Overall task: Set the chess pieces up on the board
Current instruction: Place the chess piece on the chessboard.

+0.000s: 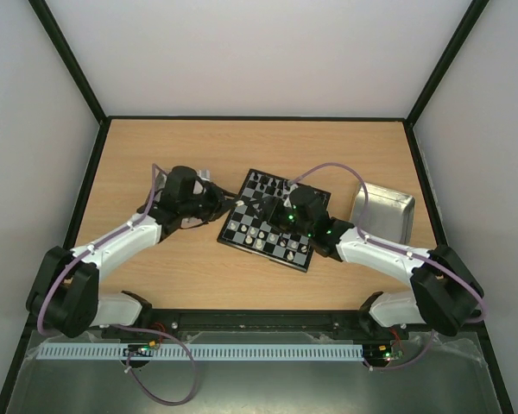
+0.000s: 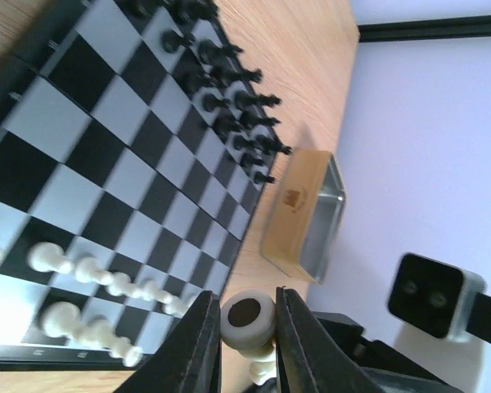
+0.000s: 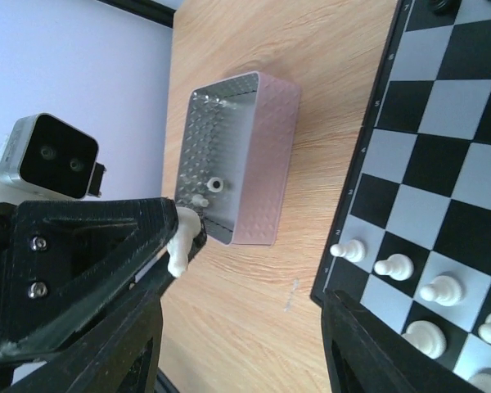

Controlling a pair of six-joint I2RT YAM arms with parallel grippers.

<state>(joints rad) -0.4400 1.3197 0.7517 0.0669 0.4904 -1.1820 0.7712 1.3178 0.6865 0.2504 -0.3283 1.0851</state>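
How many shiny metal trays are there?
2. The right tray sits right of the board; the left tray lies left of it, mostly hidden in the top view.

Top external: high behind the arm bases, looking down; black-and-grey checkered square chessboard (image 1: 246,222) mid-view.
Left wrist: close, skimming the chessboard toward the shiny rectangular metal tray (image 2: 304,214) at 3 o'clock.
Right wrist: close, facing the matching metal tray (image 3: 262,147) just above centre.
Shared: chessboard, all three views.
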